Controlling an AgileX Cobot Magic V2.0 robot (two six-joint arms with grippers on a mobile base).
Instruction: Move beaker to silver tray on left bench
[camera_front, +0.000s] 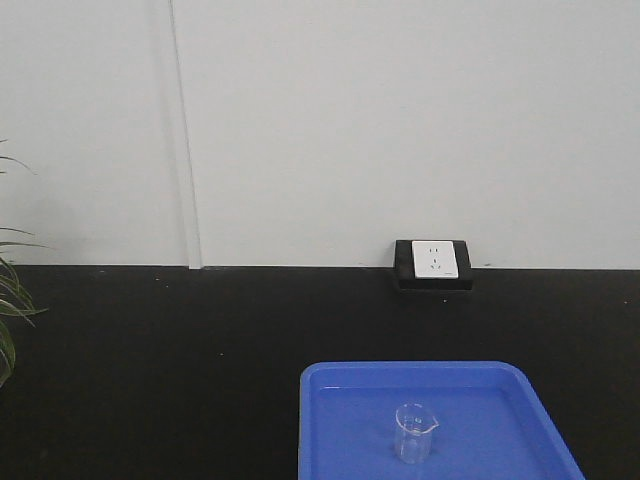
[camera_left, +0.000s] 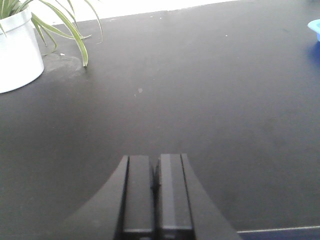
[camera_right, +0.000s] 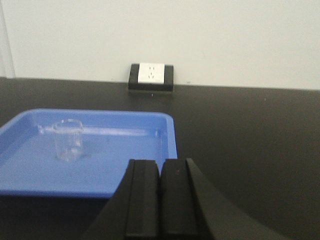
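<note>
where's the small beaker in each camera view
Exterior front: beaker bottom centre-right, upright in the blue tray.
Left wrist: not in view; only the blue tray's corner at the upper right edge.
Right wrist: beaker left of centre, upright in the blue tray.
Shared landmark: the blue tray, in all three views.

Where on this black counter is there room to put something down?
The counter is bare between the potted plant and the blue tray, and between tray and wall socket. Only the tray is occupied, by a small beaker.
</note>
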